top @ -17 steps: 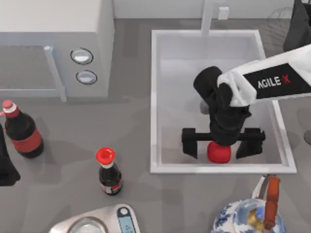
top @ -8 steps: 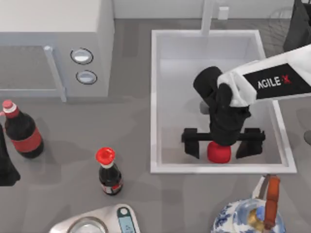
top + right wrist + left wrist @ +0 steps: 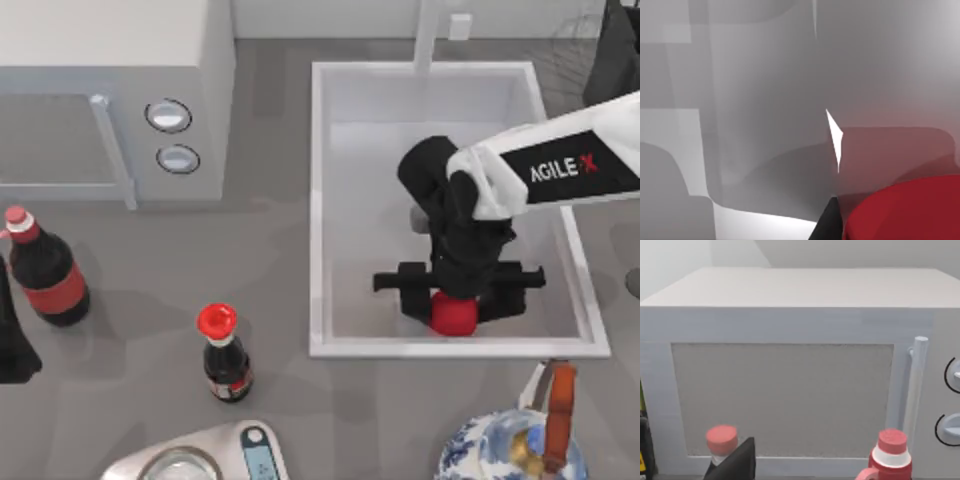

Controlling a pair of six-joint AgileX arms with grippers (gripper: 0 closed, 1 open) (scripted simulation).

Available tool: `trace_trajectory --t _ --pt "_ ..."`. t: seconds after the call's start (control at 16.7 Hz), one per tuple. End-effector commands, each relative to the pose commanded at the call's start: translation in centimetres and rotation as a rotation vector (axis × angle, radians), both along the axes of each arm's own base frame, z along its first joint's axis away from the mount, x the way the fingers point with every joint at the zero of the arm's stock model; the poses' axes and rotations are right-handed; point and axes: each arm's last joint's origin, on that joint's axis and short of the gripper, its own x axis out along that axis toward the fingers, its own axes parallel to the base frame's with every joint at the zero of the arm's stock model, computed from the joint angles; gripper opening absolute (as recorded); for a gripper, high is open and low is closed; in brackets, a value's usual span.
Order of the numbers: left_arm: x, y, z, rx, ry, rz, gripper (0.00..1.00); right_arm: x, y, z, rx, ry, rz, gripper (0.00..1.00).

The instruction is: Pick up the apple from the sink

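Note:
The apple [image 3: 453, 316], a small bright-red blob, sits on the pale floor of the white sink [image 3: 316, 200], close to its near wall. My right gripper [image 3: 455, 300] reaches straight down into the basin, and its two black fingers press against the apple's left and right sides, shut on it. The right wrist view has the apple [image 3: 905, 210] large and close, with the grey sink wall behind it. My left arm [image 3: 12, 340] is parked at the table's far left edge.
A white microwave [image 3: 110, 90] stands at the back left, with a cola bottle [image 3: 45, 270] in front of it. A red-capped sauce bottle [image 3: 225, 355], a kitchen scale [image 3: 200, 455] and a blue-patterned teapot [image 3: 510, 440] line the front. The faucet post [image 3: 426, 35] rises behind the sink.
The right gripper's fingers have drawn inward from a wide spread until they touch the apple's sides. The apple and the left arm have stayed put.

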Motion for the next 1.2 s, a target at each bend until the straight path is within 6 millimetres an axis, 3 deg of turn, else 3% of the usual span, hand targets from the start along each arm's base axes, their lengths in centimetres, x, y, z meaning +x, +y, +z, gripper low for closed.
trace_trajectory --t 0.42,0.48,0.66,0.84,1.2 --pt "0.0 0.0 0.0 0.0 0.0 0.0 1.0 0.0 0.0 0.0 0.0 0.0 0.0 0.0" --pt "0.0 0.0 0.0 0.0 0.0 0.0 1.0 0.6 0.1 2.9 0.0 -0.051 0.009 0.0" --pt "0.0 0.0 0.0 0.0 0.0 0.0 1.0 1.1 0.4 3.9 0.002 -0.055 0.009 0.0" --pt "0.0 0.0 0.0 0.0 0.0 0.0 1.0 2.2 1.1 7.2 0.003 -0.057 0.009 0.0" --pt "0.0 0.0 0.0 0.0 0.0 0.0 1.0 2.6 1.4 18.8 -0.017 -0.019 0.009 0.0"
